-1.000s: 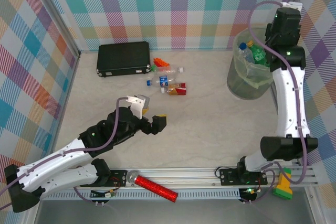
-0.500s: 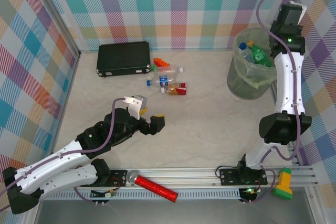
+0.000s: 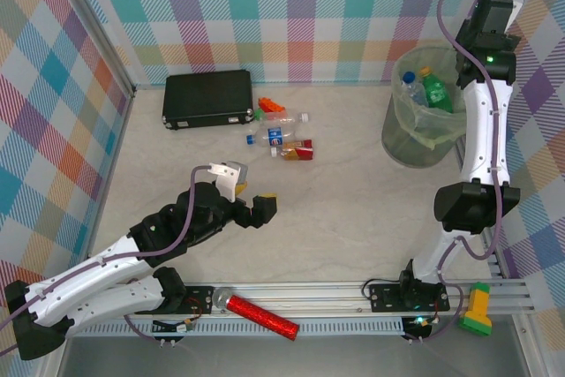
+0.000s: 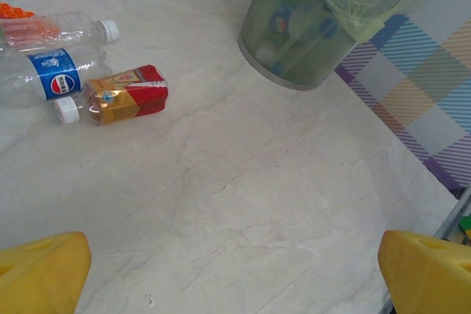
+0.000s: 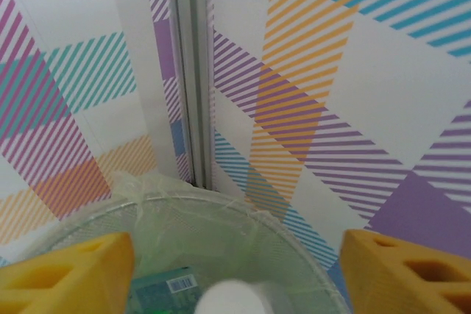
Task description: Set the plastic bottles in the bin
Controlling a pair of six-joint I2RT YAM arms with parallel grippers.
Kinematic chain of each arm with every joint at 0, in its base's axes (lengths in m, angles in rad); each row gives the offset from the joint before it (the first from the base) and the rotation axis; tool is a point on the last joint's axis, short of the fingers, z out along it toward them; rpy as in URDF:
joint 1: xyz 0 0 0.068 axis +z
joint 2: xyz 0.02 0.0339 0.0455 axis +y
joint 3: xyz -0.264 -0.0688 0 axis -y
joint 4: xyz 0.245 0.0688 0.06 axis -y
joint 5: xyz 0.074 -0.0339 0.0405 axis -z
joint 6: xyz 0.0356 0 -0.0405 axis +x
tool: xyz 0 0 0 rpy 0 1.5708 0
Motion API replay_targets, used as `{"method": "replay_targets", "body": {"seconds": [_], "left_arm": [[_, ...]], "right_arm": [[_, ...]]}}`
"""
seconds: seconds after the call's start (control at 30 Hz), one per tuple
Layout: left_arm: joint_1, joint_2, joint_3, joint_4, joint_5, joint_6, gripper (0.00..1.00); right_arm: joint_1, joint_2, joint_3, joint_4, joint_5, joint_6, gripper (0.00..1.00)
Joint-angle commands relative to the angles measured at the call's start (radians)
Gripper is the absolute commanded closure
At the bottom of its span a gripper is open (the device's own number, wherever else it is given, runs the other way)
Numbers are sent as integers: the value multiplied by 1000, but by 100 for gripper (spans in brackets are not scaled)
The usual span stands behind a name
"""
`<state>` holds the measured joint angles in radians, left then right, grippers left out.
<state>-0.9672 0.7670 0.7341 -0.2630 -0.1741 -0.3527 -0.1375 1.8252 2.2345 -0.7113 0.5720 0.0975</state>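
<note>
Three plastic bottles lie near the back of the table: a clear one with a white cap (image 3: 288, 117) (image 4: 62, 30), a blue-labelled one (image 3: 269, 137) (image 4: 45, 82) and a brown one with a red label (image 3: 297, 151) (image 4: 124, 94). The bin (image 3: 399, 134) (image 4: 294, 34) (image 5: 243, 218), lined with pale green plastic, stands at the back right and holds a green bottle (image 3: 435, 93) and a clear blue-capped one (image 3: 411, 86). My right gripper (image 5: 235, 255) hangs open over the bin, with a white cap (image 5: 234, 301) and a green label (image 5: 163, 290) below it. My left gripper (image 3: 263, 207) (image 4: 235, 284) is open high over bare table.
A flat black case (image 3: 208, 98) lies at the back left, with orange-red toy bricks (image 3: 272, 108) beside the bottles. A red glittery cylinder (image 3: 263, 317) rests on the front rail. A yellow and green block (image 3: 477, 310) sits at the front right. Checked walls close in the table.
My right wrist has moved slightly down above the bin, and its jaws have opened. The left arm has barely moved.
</note>
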Motion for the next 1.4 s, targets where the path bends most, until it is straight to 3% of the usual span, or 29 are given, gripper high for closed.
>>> {"method": "replay_targets", "body": {"seconds": [0.0, 0.17, 0.23, 0.53, 0.8, 0.93, 1.13, 1.37], "left_arm": [[-9, -21, 3, -6, -5, -16, 0], [-10, -26, -2, -36, -5, -19, 0], [-10, -27, -4, -36, -6, -20, 0], [-10, -23, -22, -26, -27, -34, 0], [-8, 72, -1, -36, -129, -80, 0], [-3, 166, 43, -56, -192, -97, 1], [49, 321, 127, -70, -197, -134, 0], [136, 517, 241, -115, -167, -339, 0]], "right_arm": [[-4, -6, 27, -10, -10, 11, 23], [-4, -30, -7, -2, -18, 4, 20], [-4, -42, -19, -6, -33, 9, 1], [1, -125, -65, -52, -109, 74, 1], [73, -246, -150, -124, -217, 144, 1], [143, -348, -288, -105, -270, 181, 1], [272, -501, -536, -18, -318, 206, 1], [395, -642, -752, 27, -368, 256, 1]]}}
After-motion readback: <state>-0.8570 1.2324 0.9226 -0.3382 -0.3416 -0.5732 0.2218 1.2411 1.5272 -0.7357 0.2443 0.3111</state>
